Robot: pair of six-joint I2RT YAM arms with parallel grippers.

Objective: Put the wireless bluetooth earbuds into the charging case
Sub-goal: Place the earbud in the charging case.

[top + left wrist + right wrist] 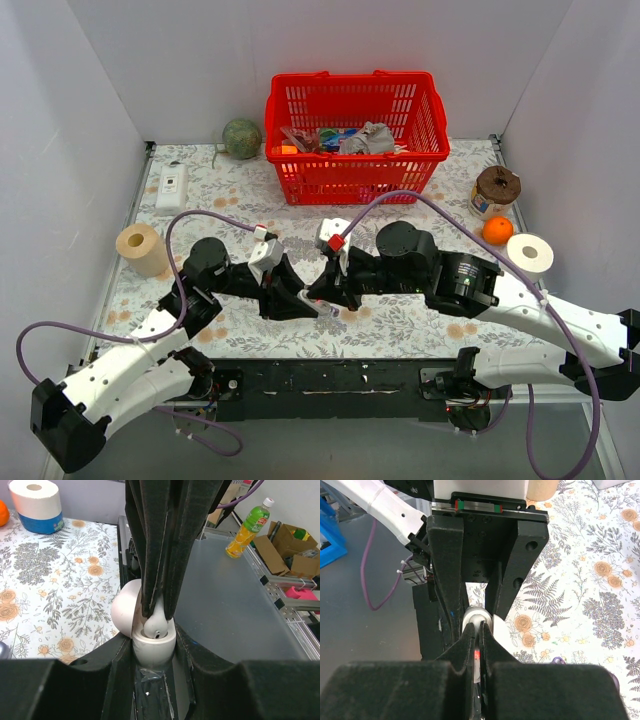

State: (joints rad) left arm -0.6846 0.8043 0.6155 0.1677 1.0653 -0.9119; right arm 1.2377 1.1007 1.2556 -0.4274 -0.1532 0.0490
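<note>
Left claw (153, 651) clamped on charging case (161, 649), right claw (157, 614) facing it, pinching earbud (156, 629)

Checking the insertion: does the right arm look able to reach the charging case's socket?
Probably yes: the left gripper holds the charging case lid open, and the right gripper, shut on an earbud, sits at its socket with nothing between.

Both arms reach inward over the floral table (390, 335) — left gripper (298, 302) and right gripper (322, 292) meet tip to tip; a pale speck, the charging case (306, 296), between them; red basket (355, 175) behind.
</note>
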